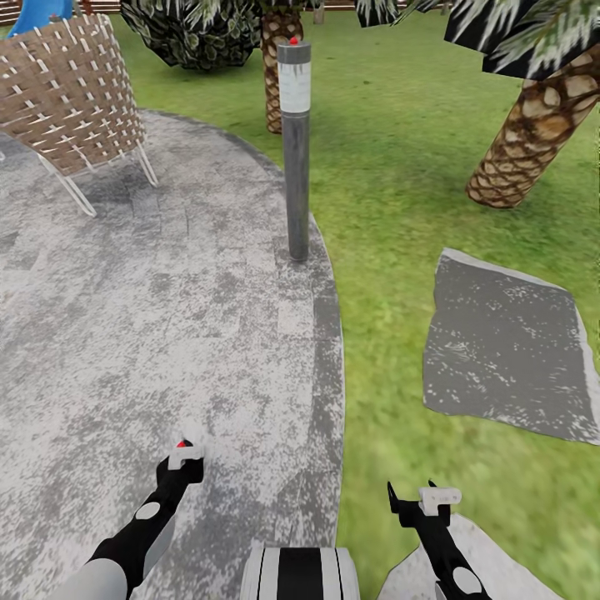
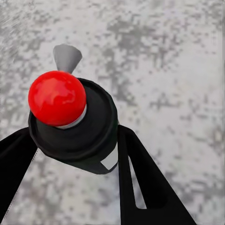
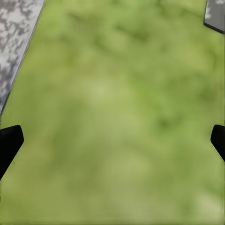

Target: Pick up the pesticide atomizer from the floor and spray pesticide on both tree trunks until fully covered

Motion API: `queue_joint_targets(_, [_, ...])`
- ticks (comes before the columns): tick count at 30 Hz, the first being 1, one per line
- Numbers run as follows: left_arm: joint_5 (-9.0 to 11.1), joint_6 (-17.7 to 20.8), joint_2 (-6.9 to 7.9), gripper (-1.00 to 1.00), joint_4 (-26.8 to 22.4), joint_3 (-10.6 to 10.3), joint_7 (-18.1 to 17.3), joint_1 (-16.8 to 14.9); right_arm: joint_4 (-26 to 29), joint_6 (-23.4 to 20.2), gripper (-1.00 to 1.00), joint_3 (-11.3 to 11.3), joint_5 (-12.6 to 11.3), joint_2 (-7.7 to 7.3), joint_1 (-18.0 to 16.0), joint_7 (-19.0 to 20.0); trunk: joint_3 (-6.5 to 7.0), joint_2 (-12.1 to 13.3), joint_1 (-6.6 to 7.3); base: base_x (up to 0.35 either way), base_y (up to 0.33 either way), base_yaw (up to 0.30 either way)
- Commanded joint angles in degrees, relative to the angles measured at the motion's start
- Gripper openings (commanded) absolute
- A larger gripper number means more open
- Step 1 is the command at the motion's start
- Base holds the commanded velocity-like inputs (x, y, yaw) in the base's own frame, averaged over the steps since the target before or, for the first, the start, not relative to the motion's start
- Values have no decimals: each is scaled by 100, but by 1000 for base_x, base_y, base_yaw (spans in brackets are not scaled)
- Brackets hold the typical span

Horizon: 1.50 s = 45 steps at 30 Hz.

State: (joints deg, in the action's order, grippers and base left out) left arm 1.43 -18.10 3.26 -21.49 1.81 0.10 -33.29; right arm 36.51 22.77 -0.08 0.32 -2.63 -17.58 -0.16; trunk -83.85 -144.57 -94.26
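One step of the task looks done: the pesticide atomizer [image 2: 72, 122] is off the floor and held in the left gripper [image 2: 75, 154], whose jaws are pressed against either side of its dark body, the red knob and grey nozzle poking out beyond them. In the head view the same atomizer [image 1: 185, 454] is seen low and near, above the grey paved patio [image 1: 150, 333]. The right gripper [image 1: 417, 500] hangs over the lawn [image 1: 392, 167] with its jaws spread and nothing between them. No spraying is judged to have begun: no haze of specks is visible, and neither thick grey-beige trunk is in sight. Ahead are a grey bollard lamp [image 1: 295, 150] at the patio's edge, a woven chair [image 1: 71, 92] far left, one scaly brown palm trunk at right and another just behind the bollard, and a stone slab [image 1: 508, 350] in the grass. Both trees remain to be reached and covered.
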Motion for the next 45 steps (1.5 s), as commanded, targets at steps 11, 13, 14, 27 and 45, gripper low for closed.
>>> queue_joint_targets(11, [15,-18,2,-100,4,12,-1,-2,-4,17,100,-1,3,0,0,-2,241,14,29,0,0,0])
queue_joint_targets(13, [15,-18,0,-100,4,12,-1,-2,-4,17,100,-1,3,0,0,-2,286,17,34,0,0,0])
queue_joint_targets(14, [15,-18,0,-100,4,12,-1,-2,-4,17,100,-1,3,0,0,-2,308,18,37,0,0,0])
queue_joint_targets(27, [15,-18,1,-100,4,9,-1,-2,14,17,100,1,-4,5,0,0,596,35,70,0,0,0])
queue_joint_targets(45, [17,-13,25,-100,-3,8,-33,3,-18,30,100,-1,4,11,4,-2,1039,59,117,0,0,-81])
